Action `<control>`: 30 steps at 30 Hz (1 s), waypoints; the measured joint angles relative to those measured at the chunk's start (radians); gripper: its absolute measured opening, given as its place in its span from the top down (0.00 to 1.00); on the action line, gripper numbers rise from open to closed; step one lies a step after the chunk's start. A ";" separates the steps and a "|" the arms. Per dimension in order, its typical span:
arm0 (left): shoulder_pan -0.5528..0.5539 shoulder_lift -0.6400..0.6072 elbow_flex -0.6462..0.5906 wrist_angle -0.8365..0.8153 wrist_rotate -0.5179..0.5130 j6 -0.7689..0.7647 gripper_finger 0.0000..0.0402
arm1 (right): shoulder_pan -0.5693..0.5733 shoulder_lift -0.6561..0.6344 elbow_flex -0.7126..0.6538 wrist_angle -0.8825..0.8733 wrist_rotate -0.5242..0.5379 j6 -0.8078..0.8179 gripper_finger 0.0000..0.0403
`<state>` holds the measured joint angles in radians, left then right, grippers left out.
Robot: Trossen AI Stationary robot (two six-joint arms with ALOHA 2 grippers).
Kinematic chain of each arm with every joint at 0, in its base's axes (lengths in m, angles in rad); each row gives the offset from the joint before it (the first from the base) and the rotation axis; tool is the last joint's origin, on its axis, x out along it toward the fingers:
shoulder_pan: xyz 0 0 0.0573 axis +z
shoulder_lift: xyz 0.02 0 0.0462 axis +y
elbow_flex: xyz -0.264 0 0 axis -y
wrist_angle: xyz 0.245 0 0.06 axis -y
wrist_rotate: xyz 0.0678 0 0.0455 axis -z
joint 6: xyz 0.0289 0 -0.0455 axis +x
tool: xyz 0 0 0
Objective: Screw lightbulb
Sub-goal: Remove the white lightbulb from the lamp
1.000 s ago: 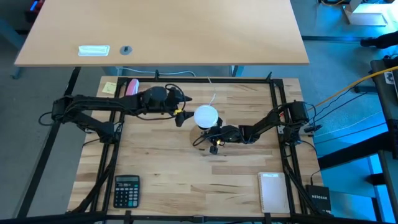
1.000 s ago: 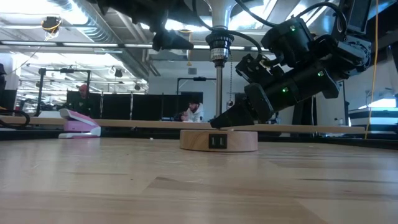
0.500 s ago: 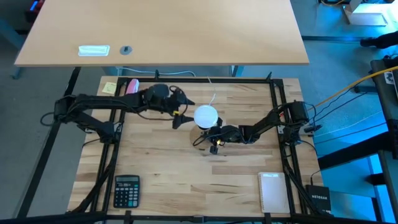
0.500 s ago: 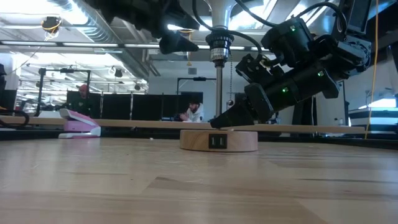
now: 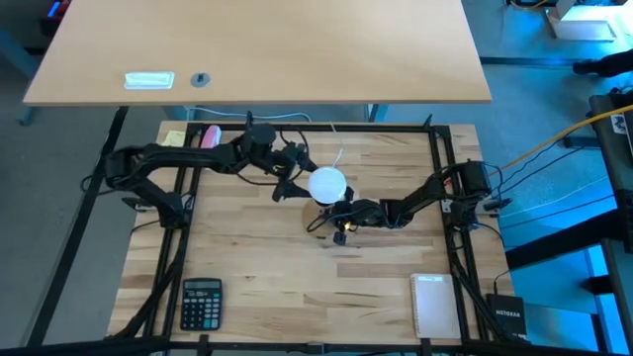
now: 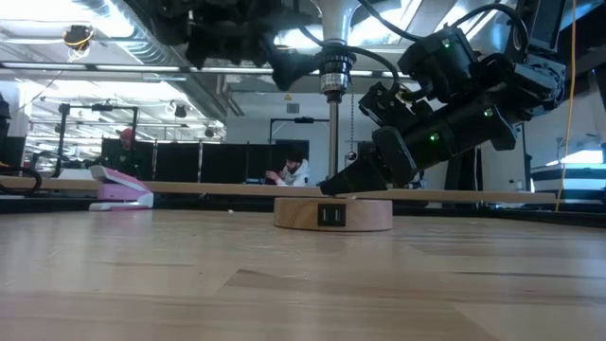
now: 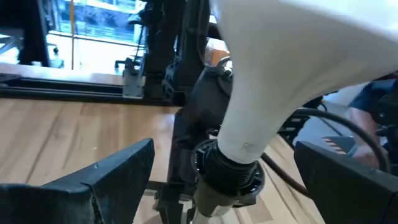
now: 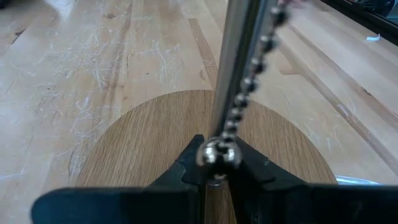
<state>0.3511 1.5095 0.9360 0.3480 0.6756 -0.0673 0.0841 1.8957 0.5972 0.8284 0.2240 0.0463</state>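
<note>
So the lightbulb [image 5: 327, 184] sits dead centre in the high view, perched on top of a small lamp and apparently already seated in its socket [image 7: 228, 173], which the left wrist view shows as a dark threaded collar right under the bulb's white neck.

The right gripper [image 8: 214, 169] comes in from the right side of the high frame and is pinched down low at the foot of the lamp pole [image 8: 237, 59], right where the pole meets the round wooden base [image 8: 146, 146]. Looks to me like it's there to keep the lamp from spinning or tipping while the other arm turns the bulb.

The left gripper [image 7: 221, 180] is up beside the bulb, just left of it in the high view, fingers spread wide on either side of the bulb's neck and not touching anything. My guess is it's lining up for a fresh grab and twist.

The high view only gives you a white ball hiding the lamp. The low view shows the pole, the base [image 6: 332, 213] and how high the socket sits. Both it and the right wrist view show the pull chain [image 8: 249, 81] dangling alongside the pole.
</note>
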 joint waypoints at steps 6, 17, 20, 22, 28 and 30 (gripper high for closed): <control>-0.019 0.070 0.000 0.147 0.073 -0.056 0.06 | 0.000 0.000 0.000 0.009 -0.002 -0.002 0.89; -0.066 0.111 0.018 0.254 0.051 -0.057 0.06 | 0.000 0.000 0.000 0.014 -0.002 -0.002 0.89; -0.083 0.124 0.039 0.248 0.043 -0.056 0.06 | 0.000 0.000 0.000 0.016 -0.002 -0.002 0.89; -0.093 0.132 0.049 0.244 0.043 -0.055 0.06 | 0.000 0.000 0.000 0.016 -0.002 -0.002 0.89; -0.096 0.136 0.053 0.224 0.020 -0.056 0.10 | 0.000 0.000 0.000 0.016 -0.002 -0.003 0.89; -0.096 0.136 0.053 0.224 0.003 -0.056 0.15 | 0.000 0.000 0.000 0.016 -0.002 -0.003 0.89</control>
<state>0.2554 1.6459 0.9886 0.5725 0.6789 -0.1238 0.0841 1.8961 0.5972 0.8440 0.2222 0.0433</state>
